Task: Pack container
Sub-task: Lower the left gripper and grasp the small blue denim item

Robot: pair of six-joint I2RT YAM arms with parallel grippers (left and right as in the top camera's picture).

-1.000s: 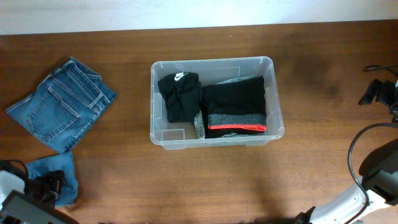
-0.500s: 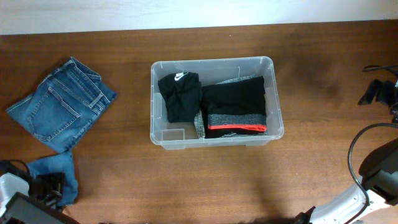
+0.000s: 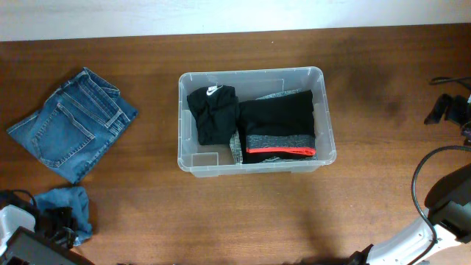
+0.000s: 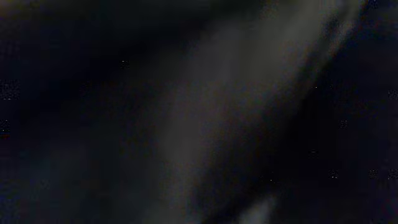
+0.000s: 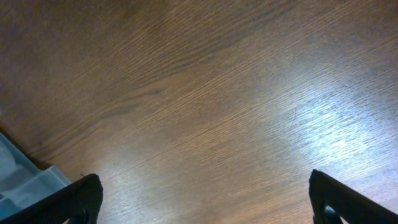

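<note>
Brown wood-grain table (image 3: pixel 147 184), with a white wall strip (image 3: pixel 221 15) along the 12 o'clock edge of the overhead view. The large clear plastic rectangular container (image 3: pixel 250 72) with rounded corners and a thick rim sits upright at the centre of the table.

Inside the container:
- A folded black garment with a small white logo (image 3: pixel 213 114) lies on the 9 o'clock side.
- A folded black garment with a grey and red band (image 3: pixel 278 121) lies on the 3 o'clock side, touching the first.
- A grey cloth (image 3: pixel 236 147) peeks out under them.

Folded blue denim jeans (image 3: pixel 70 125) lie flat on the table at 9 o'clock from the container, well apart from it. A small crumpled blue denim piece (image 3: pixel 73 206) lies at 8 o'clock near the table edge.

The left gripper (image 3: pixel 57 221) sits on the 9 o'clock edge of that piece. The left wrist view is dark and blurred, so I cannot tell how its jaws stand.

The right gripper (image 5: pixel 205 202) has its fingertips (image 5: pixel 81 196) spread wide over bare wood with nothing between them. A corner of the container (image 5: pixel 18 180) shows at 8 o'clock in the right wrist view.
</note>
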